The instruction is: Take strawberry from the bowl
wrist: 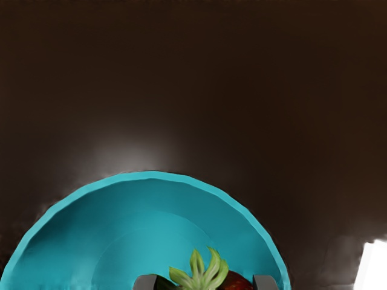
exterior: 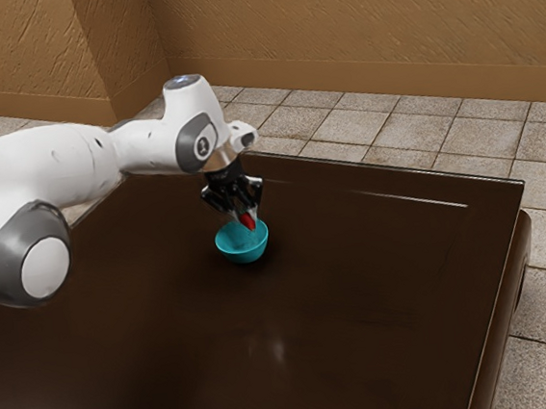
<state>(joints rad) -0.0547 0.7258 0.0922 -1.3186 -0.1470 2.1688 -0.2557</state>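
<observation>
As jaws clasp it, strawberry (exterior: 248, 222) hangs over bowl (exterior: 245, 253).

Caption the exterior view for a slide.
White Franka arm, black two-finger gripper shut on a red strawberry at the mouth of a teal bowl on a glossy dark-brown table.

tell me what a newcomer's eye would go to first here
Probably the turquoise bowl, bright against the dark brown table. Next, the red strawberry with its green leaves, gripped in the black claw at the bowl's mouth. Then the big white arm, reaching in from the exterior view's left.
</observation>
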